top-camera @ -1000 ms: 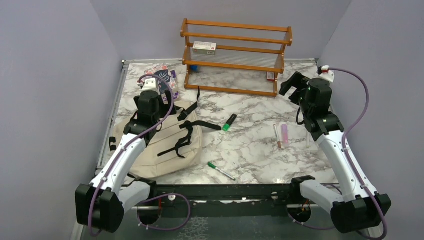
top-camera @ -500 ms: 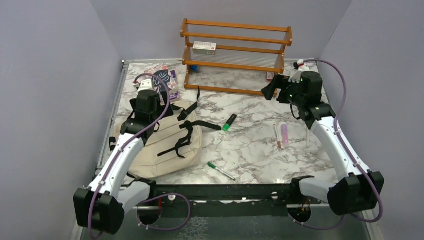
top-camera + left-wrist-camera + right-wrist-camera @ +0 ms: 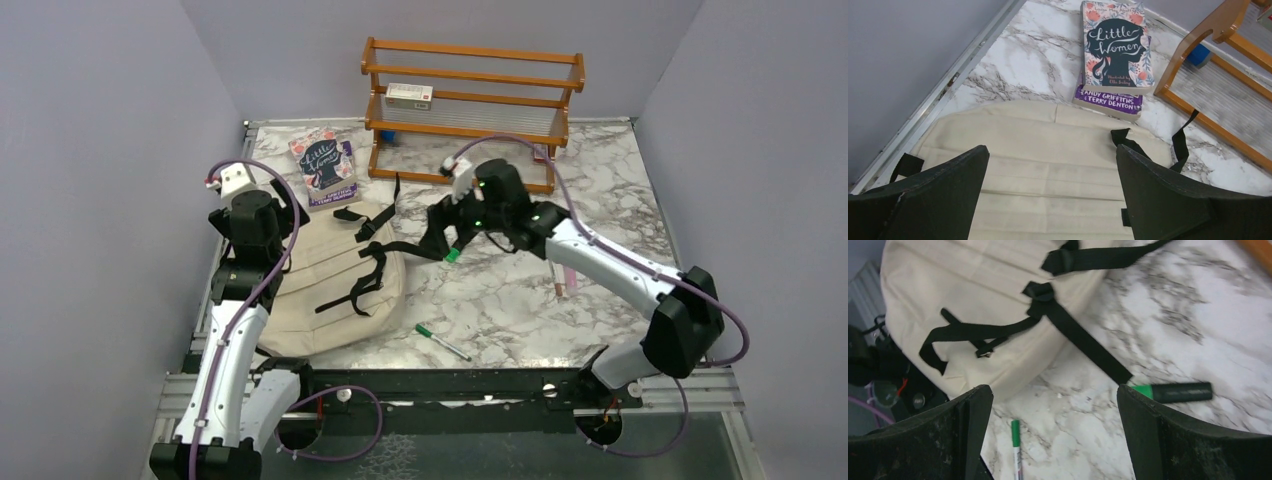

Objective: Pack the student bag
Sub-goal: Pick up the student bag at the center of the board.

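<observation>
The student bag (image 3: 330, 285) lies flat at the worktop's (image 3: 520, 300) 9 o'clock side with its black straps (image 3: 1073, 330) facing up, so the opening is probably underneath. Its long axis runs from 7 o'clock to 1 o'clock, and the top seems to point at the books (image 3: 322, 165). Both sets of fingers are spread and empty. The left gripper (image 3: 1052, 150) hovers over the canvas, and the right gripper (image 3: 1055, 390) hovers by the straps and the green highlighter (image 3: 1175, 391), likely to turn the bag.

Marble counter (image 3: 620, 180), walls on three sides.
Cream student bag (image 3: 320, 290) lies flat at left, black straps up. Two stacked books (image 3: 323, 165) sit just above it, upper left. Wooden rack (image 3: 470, 128) stands top centre. Green highlighter (image 3: 1175, 391) lies mid-frame beside a strap end; green pen (image 3: 441, 341) lower centre.
</observation>
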Motion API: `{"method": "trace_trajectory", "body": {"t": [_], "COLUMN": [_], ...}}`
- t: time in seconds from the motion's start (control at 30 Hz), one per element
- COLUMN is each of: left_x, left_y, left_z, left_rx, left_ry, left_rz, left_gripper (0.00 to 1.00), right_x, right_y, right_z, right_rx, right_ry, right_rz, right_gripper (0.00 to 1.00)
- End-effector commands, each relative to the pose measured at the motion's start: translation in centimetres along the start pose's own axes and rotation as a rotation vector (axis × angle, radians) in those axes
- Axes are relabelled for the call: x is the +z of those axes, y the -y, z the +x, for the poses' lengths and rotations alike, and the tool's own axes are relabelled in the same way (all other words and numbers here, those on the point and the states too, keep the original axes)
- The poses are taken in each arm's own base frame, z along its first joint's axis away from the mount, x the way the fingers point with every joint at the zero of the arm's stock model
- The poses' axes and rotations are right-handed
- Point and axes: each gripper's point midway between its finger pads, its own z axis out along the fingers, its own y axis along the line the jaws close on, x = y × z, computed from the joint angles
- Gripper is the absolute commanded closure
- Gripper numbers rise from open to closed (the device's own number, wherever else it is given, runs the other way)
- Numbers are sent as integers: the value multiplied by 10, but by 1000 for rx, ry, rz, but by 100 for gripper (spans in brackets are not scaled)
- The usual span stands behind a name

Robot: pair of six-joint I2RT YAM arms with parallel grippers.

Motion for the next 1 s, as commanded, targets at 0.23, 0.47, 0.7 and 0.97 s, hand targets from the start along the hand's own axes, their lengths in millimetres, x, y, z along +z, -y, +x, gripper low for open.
{"method": "trace_trajectory", "body": {"t": [0.23, 0.47, 0.7, 0.97], "left_x": [-15, -21, -21, -16], "left_y": [-21, -35, -36, -37], "left_z": [-20, -24, -21, -18], "left_rx": [-30, -40, -40, -39], "left_ry": [74, 108, 101, 86], "left_rz": [-80, -138, -142, -146], "left_gripper": [1, 1, 1, 1], "right_x": [81, 96, 125, 135], "right_y": [-156, -218, -239, -256], "right_z": [39, 62, 87, 100], "right_rx": [-497, -666, -865, -977], "right_ry": [-44, -3, 2, 22], "right_rz": [-273, -419, -437, -478], "right_gripper": [0, 0, 0, 2]}}
